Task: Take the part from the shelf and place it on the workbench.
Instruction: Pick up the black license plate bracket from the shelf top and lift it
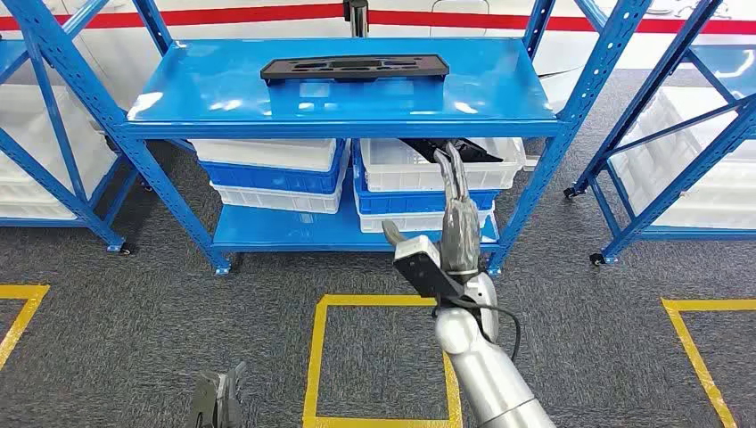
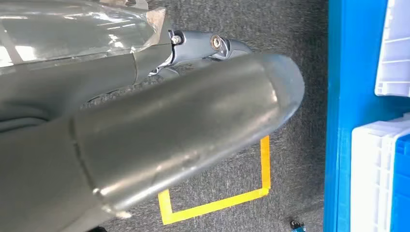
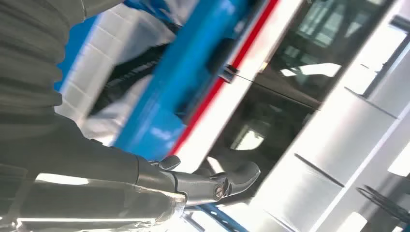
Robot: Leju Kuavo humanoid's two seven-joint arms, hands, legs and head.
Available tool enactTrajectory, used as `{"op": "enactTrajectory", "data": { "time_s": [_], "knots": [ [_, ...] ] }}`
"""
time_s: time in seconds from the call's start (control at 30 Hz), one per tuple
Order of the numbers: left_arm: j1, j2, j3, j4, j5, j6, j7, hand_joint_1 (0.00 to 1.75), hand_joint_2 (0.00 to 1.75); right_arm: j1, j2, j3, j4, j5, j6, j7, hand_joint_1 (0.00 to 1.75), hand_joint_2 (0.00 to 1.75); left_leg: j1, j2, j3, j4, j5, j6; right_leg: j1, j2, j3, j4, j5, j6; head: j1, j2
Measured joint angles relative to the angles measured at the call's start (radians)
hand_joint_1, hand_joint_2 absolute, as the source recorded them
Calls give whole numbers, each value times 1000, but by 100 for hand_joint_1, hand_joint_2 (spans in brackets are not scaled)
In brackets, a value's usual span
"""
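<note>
Fingers [image 1: 455,183] of the right hand [image 1: 456,227] point straight up, spread and holding nothing, raised in front of the blue steel shelf rack [image 1: 339,111]. White and blue plastic bins [image 1: 267,169] are stacked on its lower level. On top, well above that hand, lies the flat black plastic part [image 1: 354,68]. Down low hangs the left hand [image 1: 218,403]; I can't tell how its fingers lie.
</note>
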Motion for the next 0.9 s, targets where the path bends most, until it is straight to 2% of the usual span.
{"op": "enactTrajectory", "data": {
  "time_s": [0.23, 0.4, 0.67, 0.73, 0.83, 0.9],
  "knots": [
    [-32, -1, 0, 0, -6, -6, 5, 0, 0, -142, 0, 14, -48, -5, 128, 107, 0, 175, 0, 0, 0, 0, 0, 0, 0, 0, 0, 0, 0, 0, 0, 0],
    [-47, 0, -1, -8, -10, 10, 5, 0, 0, -234, 0, 16, -49, -71, 241, 174, 0, 175, 0, 0, 0, 0, 0, 0, 0, 0, 0, 0, 0, 0, 0, 0],
    [-49, 10, 0, -27, 4, 10, 4, 0, 0, -252, -9, 8, -48, -197, 317, 185, 0, 175, 0, 0, -2, 0, 0, 0, 0, 0, -1, 0, 0, 0, 0, 0],
    [-50, 17, 0, -31, 14, 9, 3, 0, 0, -253, -13, 5, -45, -228, 331, 180, 0, 175, -2, 0, -4, 4, 1, 4, -5, 1, -2, -3, 3, 5, -1, 0],
    [-51, 24, 1, -38, 27, 9, 1, 0, 0, -260, -14, 0, -42, -251, 340, 170, 0, 175, 4, 5, 6, -22, 16, 21, -4, -4, -8, -4, 5, 15, -1, 0],
    [-53, 26, 1, -41, 36, 13, 0, 0, 0, -267, -15, -2, -39, -260, 340, 164, 0, 175, 12, 14, 18, -48, 30, 31, -2, -20, -44, 56, -18, 12, 1, 0]
  ]
}}
